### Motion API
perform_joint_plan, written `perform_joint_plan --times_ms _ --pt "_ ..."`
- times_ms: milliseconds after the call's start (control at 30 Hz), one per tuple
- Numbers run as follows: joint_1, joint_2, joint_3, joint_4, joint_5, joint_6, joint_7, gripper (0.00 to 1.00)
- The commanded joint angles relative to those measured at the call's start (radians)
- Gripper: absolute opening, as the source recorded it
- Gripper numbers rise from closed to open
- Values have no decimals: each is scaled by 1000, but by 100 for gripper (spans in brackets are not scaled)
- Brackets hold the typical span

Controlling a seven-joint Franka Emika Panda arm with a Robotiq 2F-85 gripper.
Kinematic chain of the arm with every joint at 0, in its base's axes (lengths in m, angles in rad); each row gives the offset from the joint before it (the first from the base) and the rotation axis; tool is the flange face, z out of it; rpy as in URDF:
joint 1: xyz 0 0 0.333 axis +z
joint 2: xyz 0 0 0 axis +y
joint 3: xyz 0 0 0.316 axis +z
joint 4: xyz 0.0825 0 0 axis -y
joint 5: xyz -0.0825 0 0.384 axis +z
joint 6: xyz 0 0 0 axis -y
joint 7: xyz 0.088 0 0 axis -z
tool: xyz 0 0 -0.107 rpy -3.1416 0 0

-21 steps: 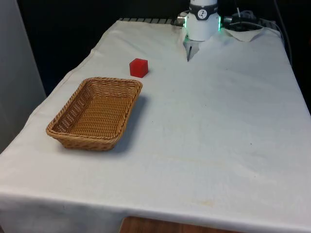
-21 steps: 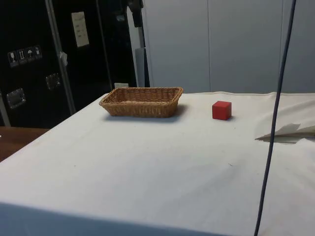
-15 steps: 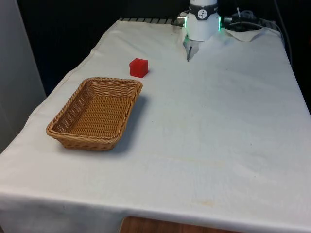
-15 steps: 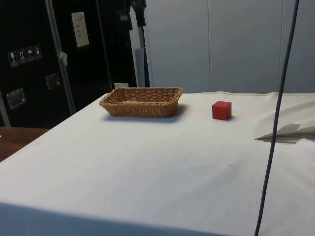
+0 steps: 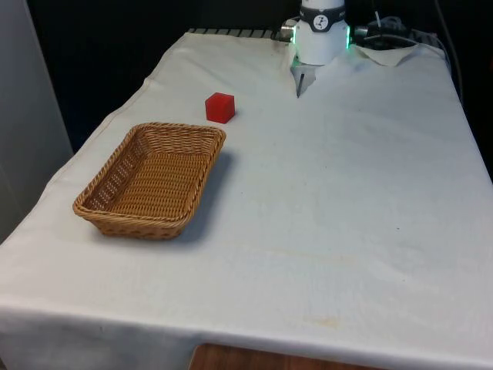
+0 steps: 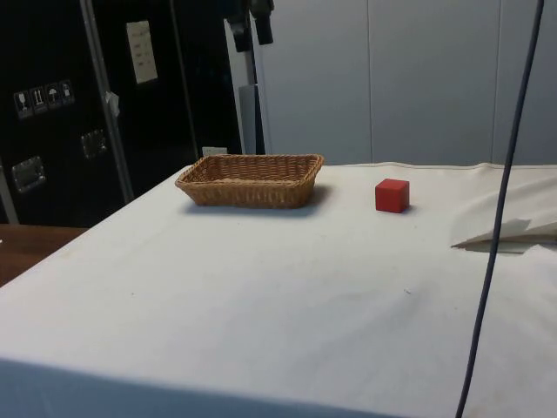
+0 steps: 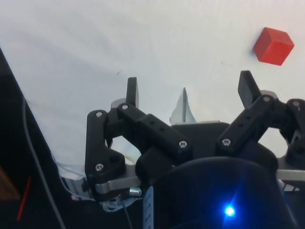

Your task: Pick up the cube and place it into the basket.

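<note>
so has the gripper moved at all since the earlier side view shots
Yes. In the side view the gripper, high above the basket, has drifted toward the cube's side. Basket and cube have stayed put.

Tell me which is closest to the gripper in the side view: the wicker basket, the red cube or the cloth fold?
1. Wicker basket, almost straight below the high gripper.
2. Red cube, off to one side.
3. Cloth fold, farthest, past the cube.

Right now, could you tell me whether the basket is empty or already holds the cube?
Empty. The front view shows bare weave inside the basket, and the red cube sits on the cloth beyond its far rim, apart from it.
</note>
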Motion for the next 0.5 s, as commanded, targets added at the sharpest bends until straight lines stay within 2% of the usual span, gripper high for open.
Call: perform_joint_plan --times_ms 0,133,167,433,467 --pt "-1 -21 0 -23 -12 13 6 100" --pt "-1 -34 0 -38 -12 3 2 100" --pt "-2 -57 1 -62 -24 20 8 100" --pt "-5 -126 1 -136 -47 38 13 100" --pt "-3 -115 0 -124 -37 24 6 100"
